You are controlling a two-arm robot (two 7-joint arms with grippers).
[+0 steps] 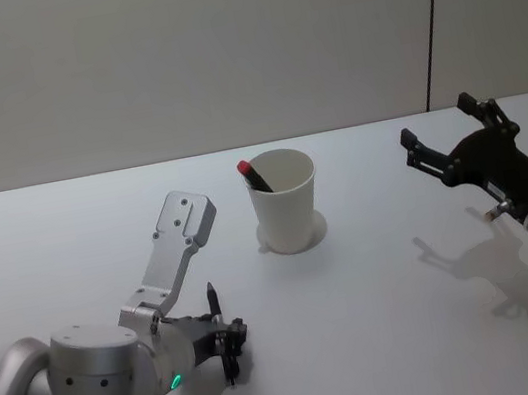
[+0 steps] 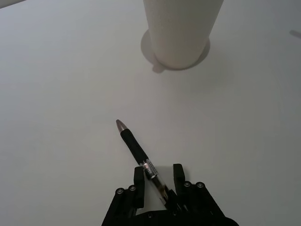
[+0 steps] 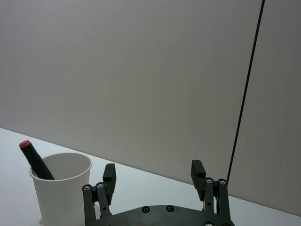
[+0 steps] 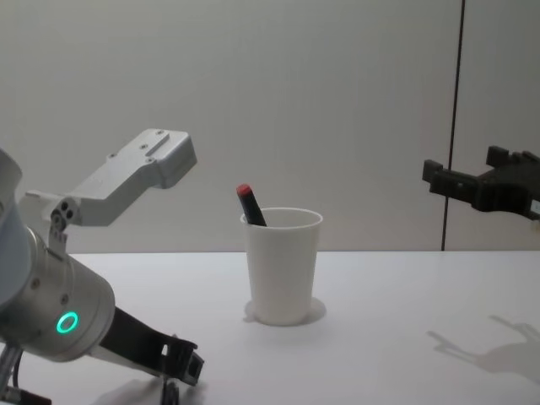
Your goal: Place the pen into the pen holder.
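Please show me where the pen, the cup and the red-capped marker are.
pen (image 2: 138, 154): left wrist view, on its black grip.
cup (image 1: 286, 209): head view, on its outer wall.
marker (image 3: 37, 163): right wrist view, on its dark barrel.

The pen (image 2: 136, 151) is slim, with a black grip, a silver tip and a clear barrel. Its tip points toward the cup and its rear end sits in the left gripper (image 2: 158, 169). The pen holder (image 1: 285, 199), 1 plain white paper cup, stands upright, well apart from the pen. A red-capped black marker (image 1: 252, 176) leans inside it.
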